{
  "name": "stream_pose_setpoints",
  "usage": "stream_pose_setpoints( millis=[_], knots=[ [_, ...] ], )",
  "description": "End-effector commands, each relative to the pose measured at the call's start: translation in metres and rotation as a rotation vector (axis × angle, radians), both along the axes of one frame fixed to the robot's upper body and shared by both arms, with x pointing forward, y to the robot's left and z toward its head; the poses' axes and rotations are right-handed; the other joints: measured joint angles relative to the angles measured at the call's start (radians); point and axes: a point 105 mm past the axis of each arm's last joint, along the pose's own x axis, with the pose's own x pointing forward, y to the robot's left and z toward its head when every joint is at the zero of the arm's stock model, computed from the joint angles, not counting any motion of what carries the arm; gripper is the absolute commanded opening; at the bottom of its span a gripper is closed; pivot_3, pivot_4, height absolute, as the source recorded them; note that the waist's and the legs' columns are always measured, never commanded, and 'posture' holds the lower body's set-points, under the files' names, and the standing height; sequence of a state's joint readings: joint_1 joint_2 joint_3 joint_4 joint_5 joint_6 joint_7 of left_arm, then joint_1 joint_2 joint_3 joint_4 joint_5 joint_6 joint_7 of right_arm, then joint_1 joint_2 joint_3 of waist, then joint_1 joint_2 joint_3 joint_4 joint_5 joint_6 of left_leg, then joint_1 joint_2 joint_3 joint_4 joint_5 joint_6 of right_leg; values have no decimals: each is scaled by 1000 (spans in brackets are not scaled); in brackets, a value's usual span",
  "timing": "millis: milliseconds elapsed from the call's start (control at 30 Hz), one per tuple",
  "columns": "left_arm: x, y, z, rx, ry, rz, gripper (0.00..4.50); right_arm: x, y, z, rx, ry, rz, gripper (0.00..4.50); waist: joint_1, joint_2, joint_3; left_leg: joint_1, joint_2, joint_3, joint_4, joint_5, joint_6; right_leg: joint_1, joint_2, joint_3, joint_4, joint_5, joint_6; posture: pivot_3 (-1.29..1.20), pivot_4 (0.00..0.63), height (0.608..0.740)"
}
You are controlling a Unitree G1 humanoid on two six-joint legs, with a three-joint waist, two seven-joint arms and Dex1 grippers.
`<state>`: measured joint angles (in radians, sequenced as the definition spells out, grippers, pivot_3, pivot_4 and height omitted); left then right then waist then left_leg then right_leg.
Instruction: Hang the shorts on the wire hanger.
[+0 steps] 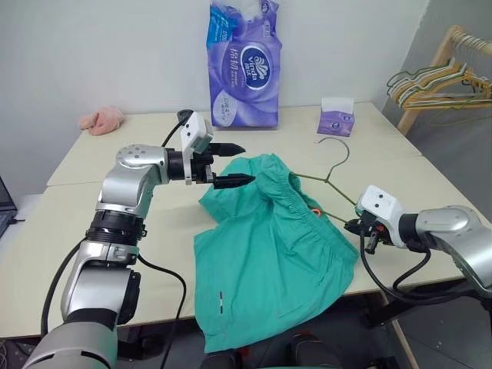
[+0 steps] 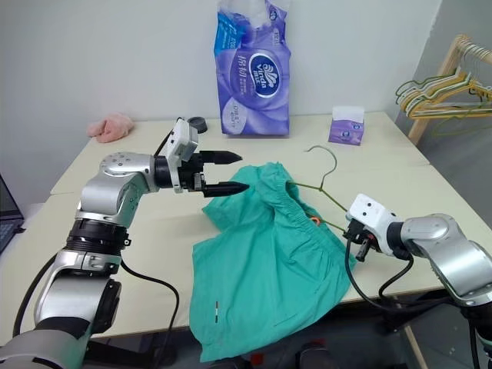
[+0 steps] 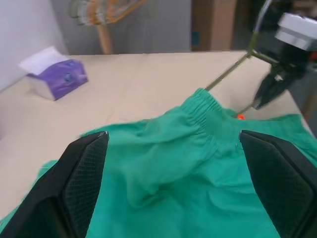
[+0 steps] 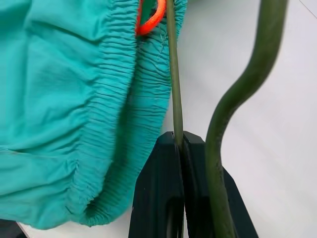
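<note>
Your teal-green cloth shorts (image 1: pixel 269 246) lie spread on the pale table (image 1: pixel 115 223), their lower part hanging over its near edge, the gathered waistband bunched around one arm of the thin olive-green wire hanger (image 1: pixel 332 178), whose hook stands up in the air above the table. Your right hand (image 4: pixel 181 144) is clenched on the hanger's wire just beside the waistband. Your left hand (image 1: pixel 231 164) hovers released over the shorts' far corner, fingers (image 3: pixel 81 168) spread wide, holding nothing.
</note>
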<state>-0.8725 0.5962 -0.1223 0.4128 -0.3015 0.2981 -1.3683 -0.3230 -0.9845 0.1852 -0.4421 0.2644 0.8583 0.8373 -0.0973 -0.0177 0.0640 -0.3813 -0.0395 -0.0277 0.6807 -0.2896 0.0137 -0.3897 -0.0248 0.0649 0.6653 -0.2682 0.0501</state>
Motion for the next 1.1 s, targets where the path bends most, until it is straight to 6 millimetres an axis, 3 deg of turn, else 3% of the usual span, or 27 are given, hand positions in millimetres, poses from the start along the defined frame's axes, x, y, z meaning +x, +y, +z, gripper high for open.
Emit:
stream_pose_setpoints(
  millis=[33,233,533,700,800,1100],
  knots=[
    [-4,-4,10,97,-76,-106,4457,-2,12,17,-30,-81,84,0,-1,0,0,0,0,0,0,0,0,0,0,0,0,0,0,-174,4,740],
    [4,-16,3,159,-143,-150,4457,-9,23,23,-62,-106,158,0,-3,0,0,0,0,0,0,0,0,0,0,0,0,0,0,-192,2,740],
    [-20,-21,-37,264,-45,-326,4457,-15,31,29,-80,-133,205,0,-23,0,0,-1,0,0,0,0,0,0,0,0,0,0,0,-204,4,740],
    [-13,-20,-49,293,-46,-298,4457,-15,33,31,-83,-148,226,0,-30,0,0,-1,0,-1,0,0,0,0,0,0,0,0,0,-207,6,740],
    [-9,-21,-54,287,-32,-276,3890,-16,35,32,-85,-157,241,0,-31,0,0,-1,0,-1,0,0,0,0,0,0,-1,0,0,-207,6,740],
    [-14,-28,-59,256,9,-308,1132,-18,39,33,-97,-172,282,0,-44,0,0,-1,0,-1,0,0,0,0,0,0,0,0,0,-209,10,740]
  ],
)
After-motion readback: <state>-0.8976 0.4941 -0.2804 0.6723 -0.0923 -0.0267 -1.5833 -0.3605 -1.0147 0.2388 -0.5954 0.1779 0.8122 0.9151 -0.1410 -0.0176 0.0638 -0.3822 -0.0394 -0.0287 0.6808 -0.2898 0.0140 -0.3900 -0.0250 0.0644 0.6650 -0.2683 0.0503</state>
